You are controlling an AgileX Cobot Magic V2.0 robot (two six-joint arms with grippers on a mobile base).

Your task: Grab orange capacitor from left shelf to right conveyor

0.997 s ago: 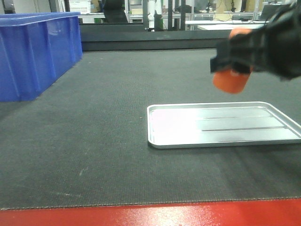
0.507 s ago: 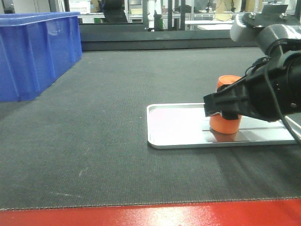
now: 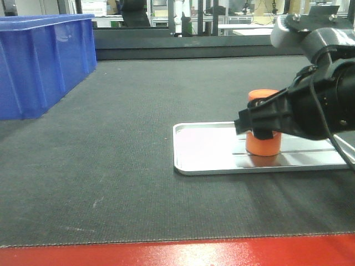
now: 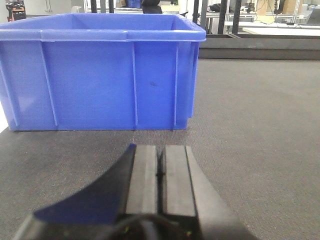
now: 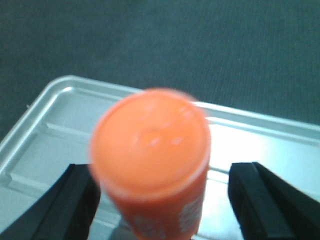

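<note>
One orange capacitor (image 3: 263, 146) stands upright on the silver tray (image 3: 205, 149) atop the right conveyor (image 3: 111, 166), the right gripper (image 5: 162, 195) straddling it with jaws spread, seemingly to leave it resting unaided, while the left gripper (image 4: 160, 170) hangs closed and empty facing a blue bin (image 4: 100, 75).

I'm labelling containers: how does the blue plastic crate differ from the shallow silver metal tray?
The blue plastic crate has tall ribbed walls; the shallow silver metal tray has a low rim. The tray holds an upright orange cylinder; the crate's inside is hidden. Both sit on the dark textured belt.
</note>
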